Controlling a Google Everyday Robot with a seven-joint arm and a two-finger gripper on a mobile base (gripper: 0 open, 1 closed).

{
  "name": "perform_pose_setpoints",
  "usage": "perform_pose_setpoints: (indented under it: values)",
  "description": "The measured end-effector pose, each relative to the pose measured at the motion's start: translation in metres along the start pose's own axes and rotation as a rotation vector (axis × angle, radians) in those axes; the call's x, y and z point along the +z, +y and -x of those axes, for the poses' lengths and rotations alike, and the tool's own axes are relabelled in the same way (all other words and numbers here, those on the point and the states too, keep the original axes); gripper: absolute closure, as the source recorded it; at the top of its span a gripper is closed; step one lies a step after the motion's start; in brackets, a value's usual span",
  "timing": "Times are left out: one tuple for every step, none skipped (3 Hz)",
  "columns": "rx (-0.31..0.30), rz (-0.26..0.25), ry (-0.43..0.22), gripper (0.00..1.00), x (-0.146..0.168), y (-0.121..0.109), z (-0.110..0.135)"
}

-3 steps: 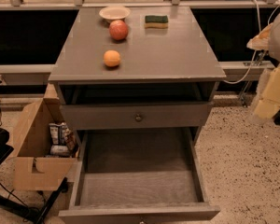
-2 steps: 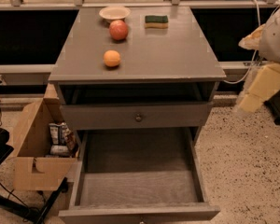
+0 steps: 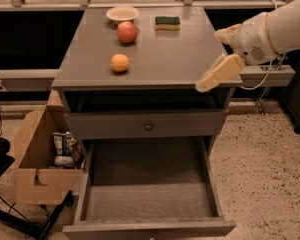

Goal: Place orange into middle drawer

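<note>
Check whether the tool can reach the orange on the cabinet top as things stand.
Probably yes. The tool hangs at the right front edge of the cabinet top; the orange lies left of it with only bare surface between. The apple stands farther back, off that line.

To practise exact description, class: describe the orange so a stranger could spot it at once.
Look at the left half of the grey cabinet top, away from the gripper at its right front edge. The orange sits alone, nearest the front edge. It is smaller, paler and more evenly coloured than the red apple behind it.
</note>
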State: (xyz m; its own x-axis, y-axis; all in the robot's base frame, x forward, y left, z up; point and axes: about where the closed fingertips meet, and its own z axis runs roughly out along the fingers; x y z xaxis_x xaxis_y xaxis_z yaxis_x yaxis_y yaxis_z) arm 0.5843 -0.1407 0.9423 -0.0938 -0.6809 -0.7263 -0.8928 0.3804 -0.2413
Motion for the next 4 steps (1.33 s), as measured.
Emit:
perform_pose_setpoints:
  values:
    - [0.038,-0.016,-0.183,0.00,0.046,-0.029,0.021]
    - [0.060,-0.008,-0.274,0.00,0.079,-0.041,0.041]
    - [0.060,-0.008,-0.275,0.00,0.079,-0.041,0.041]
    - [0.070,-0.004,-0.322,0.00,0.105,-0.037,0.053]
